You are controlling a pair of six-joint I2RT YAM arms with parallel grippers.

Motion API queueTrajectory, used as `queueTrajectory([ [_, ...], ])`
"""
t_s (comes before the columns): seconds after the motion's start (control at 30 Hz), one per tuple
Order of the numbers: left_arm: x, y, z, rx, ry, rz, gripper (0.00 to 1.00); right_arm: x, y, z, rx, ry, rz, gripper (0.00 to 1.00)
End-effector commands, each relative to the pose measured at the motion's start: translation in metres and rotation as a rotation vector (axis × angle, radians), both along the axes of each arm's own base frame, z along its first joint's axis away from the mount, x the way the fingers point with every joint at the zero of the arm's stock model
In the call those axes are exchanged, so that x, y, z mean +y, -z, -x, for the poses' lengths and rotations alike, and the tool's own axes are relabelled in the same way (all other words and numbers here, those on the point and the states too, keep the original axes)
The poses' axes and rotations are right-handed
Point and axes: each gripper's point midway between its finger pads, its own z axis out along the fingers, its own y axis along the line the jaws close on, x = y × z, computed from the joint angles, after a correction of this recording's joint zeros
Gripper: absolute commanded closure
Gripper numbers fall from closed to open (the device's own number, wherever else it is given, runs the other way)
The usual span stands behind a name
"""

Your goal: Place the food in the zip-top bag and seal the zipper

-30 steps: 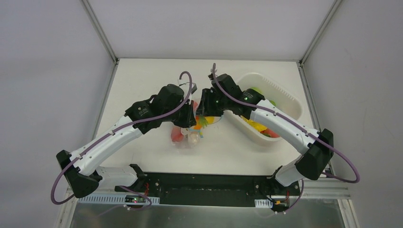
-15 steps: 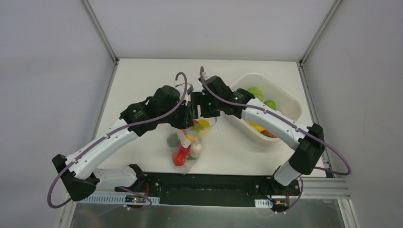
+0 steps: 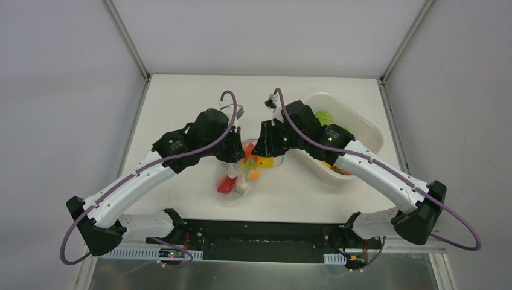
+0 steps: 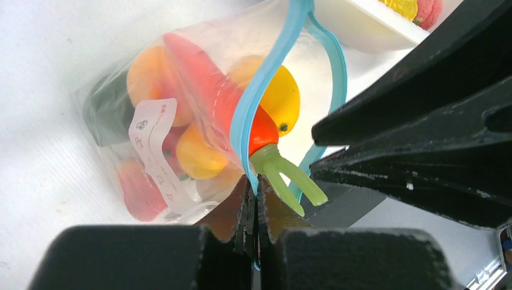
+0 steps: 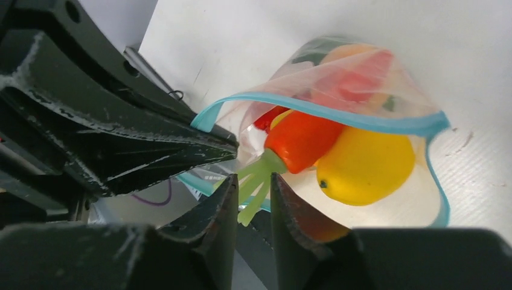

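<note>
Left pincer [image 4: 253, 179] clamped on zipper [image 4: 268, 78]; right pincer [image 5: 253, 180] narrow just short of half-hidden food [image 5: 302, 142] stem, empty.

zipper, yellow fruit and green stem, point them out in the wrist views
zipper [image 4: 265, 78], left wrist view, middle of the teal strip
yellow fruit [image 5: 368, 166], right wrist view, middle of its glossy side
green stem [image 5: 258, 175], right wrist view, where the prongs split
</note>
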Motion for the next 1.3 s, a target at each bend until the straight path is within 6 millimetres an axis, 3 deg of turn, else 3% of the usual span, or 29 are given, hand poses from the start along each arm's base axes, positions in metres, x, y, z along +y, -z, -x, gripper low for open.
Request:
queueTrajectory([
  [0.0, -0.007, -0.017, -0.004, -0.04, 0.0, 0.063, 1.0, 0.012, -0.001, 0.016, 0.03, -0.128, -0.043, 0.73],
  [0.23, -0.005, -0.017, -0.002, -0.042, 0.003, 0.062, 1.0, 0.021, 0.023, 0.025, 0.117, -0.211, 0.008, 0.74],
  [0.57, -0.004, -0.018, -0.004, -0.049, -0.008, 0.064, 1.0, 0.033, 0.056, 0.009, 0.165, -0.192, 0.091, 0.73],
  [0.77, -0.002, -0.015, -0.003, -0.042, -0.003, 0.049, 1.0, 0.035, 0.045, -0.015, 0.14, -0.095, 0.025, 0.7],
  [0.83, 0.002, -0.012, -0.003, -0.041, -0.018, 0.031, 1.0, 0.034, 0.04, -0.011, 0.147, -0.112, -0.006, 0.57],
  [1.1, 0.01, -0.008, -0.009, -0.05, -0.078, 0.007, 1.0, 0.013, 0.04, 0.005, 0.205, -0.143, -0.033, 0.38],
  [1.27, 0.003, -0.006, -0.009, -0.023, -0.071, 0.028, 1.0, 0.023, 0.025, 0.021, 0.243, -0.241, -0.158, 0.38],
])
